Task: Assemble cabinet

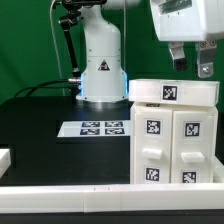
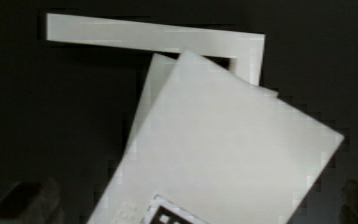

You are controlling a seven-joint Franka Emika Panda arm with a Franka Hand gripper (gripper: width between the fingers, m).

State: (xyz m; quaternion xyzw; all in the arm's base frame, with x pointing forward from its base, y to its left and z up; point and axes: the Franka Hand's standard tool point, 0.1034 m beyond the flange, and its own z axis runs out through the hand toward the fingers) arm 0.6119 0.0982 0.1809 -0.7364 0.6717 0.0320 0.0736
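Observation:
The white cabinet (image 1: 175, 140) stands upright at the exterior view's right, with two front blocks bearing square markers. A flat white top piece (image 1: 176, 93) with one marker lies across it. My gripper (image 1: 191, 66) hangs just above that top piece, with the jaws apart and nothing between them. In the wrist view the top piece (image 2: 220, 140) fills the middle as a tilted white slab with a marker at its near end. My gripper (image 2: 185, 208) straddles it, and the dark fingertips (image 2: 23, 200) show at both lower corners.
The marker board (image 1: 91, 128) lies flat on the black table in front of the arm's white base (image 1: 102, 62). A low white rail (image 1: 60, 196) runs along the table's front edge and shows as an L-shaped strip (image 2: 149, 35) in the wrist view.

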